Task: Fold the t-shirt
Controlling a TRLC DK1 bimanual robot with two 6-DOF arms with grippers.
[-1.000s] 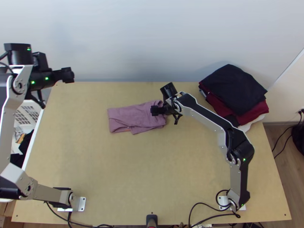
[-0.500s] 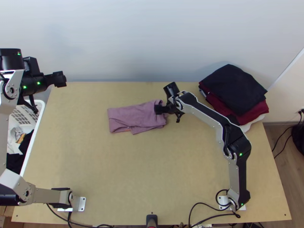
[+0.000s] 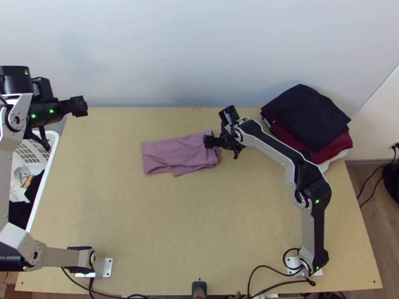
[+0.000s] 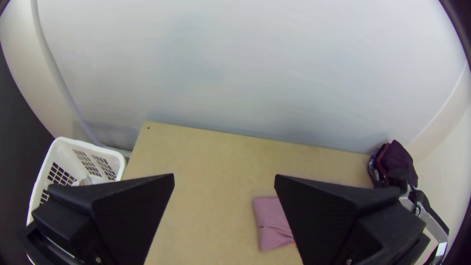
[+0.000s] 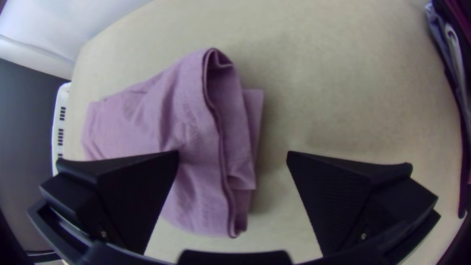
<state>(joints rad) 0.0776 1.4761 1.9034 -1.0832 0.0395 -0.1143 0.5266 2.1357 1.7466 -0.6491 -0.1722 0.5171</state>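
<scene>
- On one table's [image 3: 174, 224] far half, one folded t-shirt [image 3: 172, 152], long axis left to right, right end angled away.
- Both wide open, empty: left gripper [image 3: 80, 106], far left; right gripper [image 3: 209, 141], over the t-shirt's right end.
- One clothes stack [image 3: 309, 119], one basket [image 3: 46, 175].

The top view is bright, with soft, fairly even light over the table [image 3: 199, 224]. A faint shadow lies on the pale wall [image 3: 149, 50] behind the clothes pile [image 3: 309, 117], upper right. Small green lights [image 3: 51, 110] glow at the left edge. Both wrist views darken at the corners and bend straight lines (the table's edge bows markedly, upper left of the right wrist view). There, soft shade borders the shirt [image 5: 191, 127].
</scene>
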